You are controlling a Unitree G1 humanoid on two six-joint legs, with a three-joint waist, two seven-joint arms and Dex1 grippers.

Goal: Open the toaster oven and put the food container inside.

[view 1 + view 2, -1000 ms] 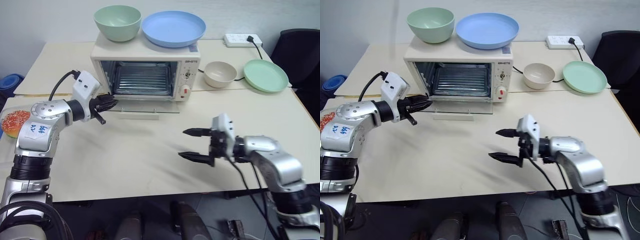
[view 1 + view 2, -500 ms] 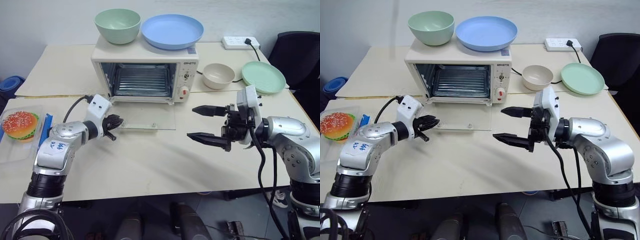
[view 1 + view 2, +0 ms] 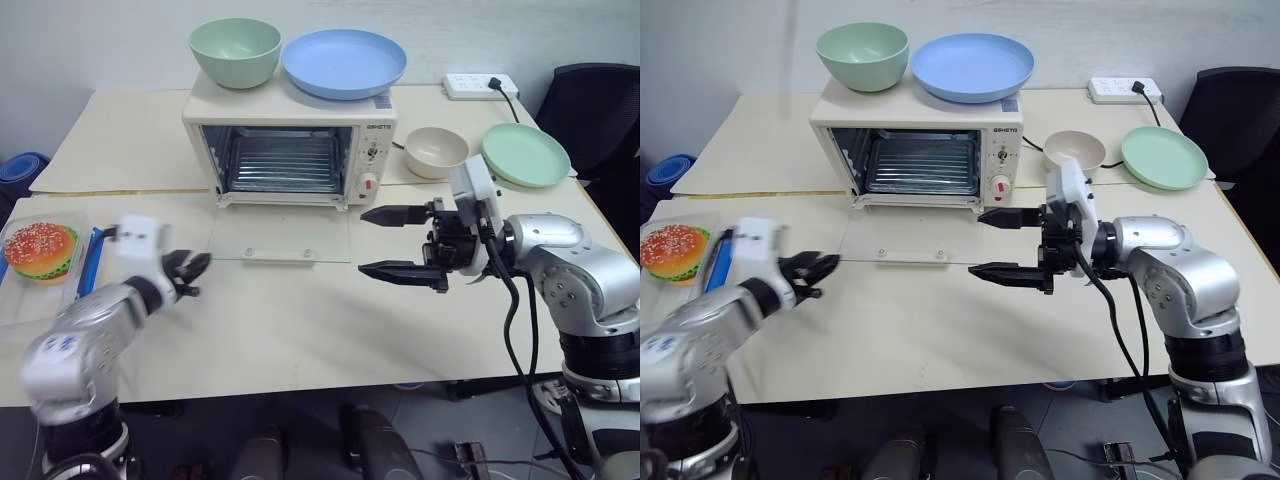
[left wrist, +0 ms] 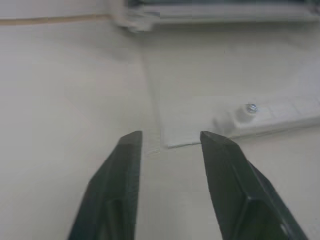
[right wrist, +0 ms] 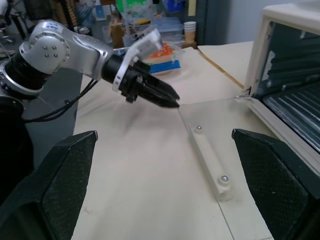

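Glass oven [image 3: 290,150] door [image 3: 282,236] flat on table [image 3: 300,330], just ahead of your left hand [image 3: 190,272], fingers parted, empty. Right hand [image 3: 400,243] wide, empty, beside door. Container [image 3: 45,265] left of left hand.

Both arms are built of rounded silver-grey metallic housings joined by black ribbed collars. The left arm [image 3: 75,345] carries a white label with blue handwritten marks on its upper housing. The right arm [image 3: 575,275] has black cables running along it and hanging below the forearm. Each wrist bears a white boxy camera module. The left gripper [image 3: 190,270] and right gripper [image 3: 395,243] each have two tapered black fingers.
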